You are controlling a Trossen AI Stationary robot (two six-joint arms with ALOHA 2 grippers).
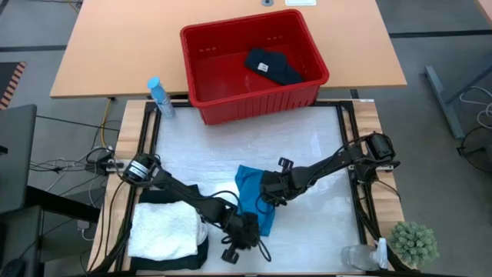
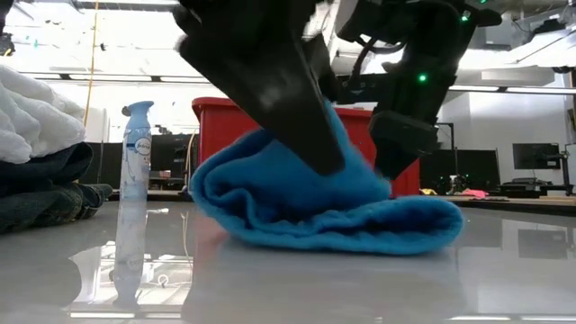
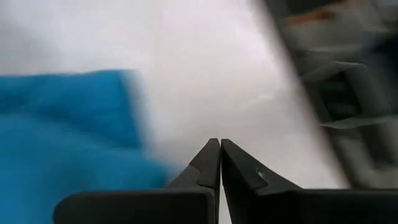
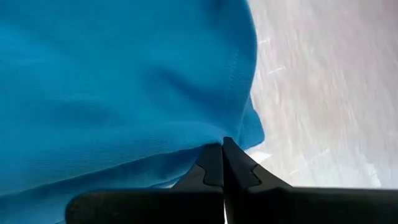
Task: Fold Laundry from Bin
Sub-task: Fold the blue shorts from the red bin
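High view shows the blue cloth folded on the table's white mat, between the left gripper and right gripper; both have fingers pressed together, neither visibly pinching cloth. A dark garment lies in the red bin.

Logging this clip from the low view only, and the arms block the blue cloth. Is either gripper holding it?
Observer: The left wrist view shows the left gripper shut on nothing, beside the blue cloth.
Operator: And the right one?
Observer: The right gripper is shut with its tips at the cloth's edge; whether it pinches the cloth is unclear.
Operator: Anything in the bin?
Observer: From above, one dark garment lies in the red bin.
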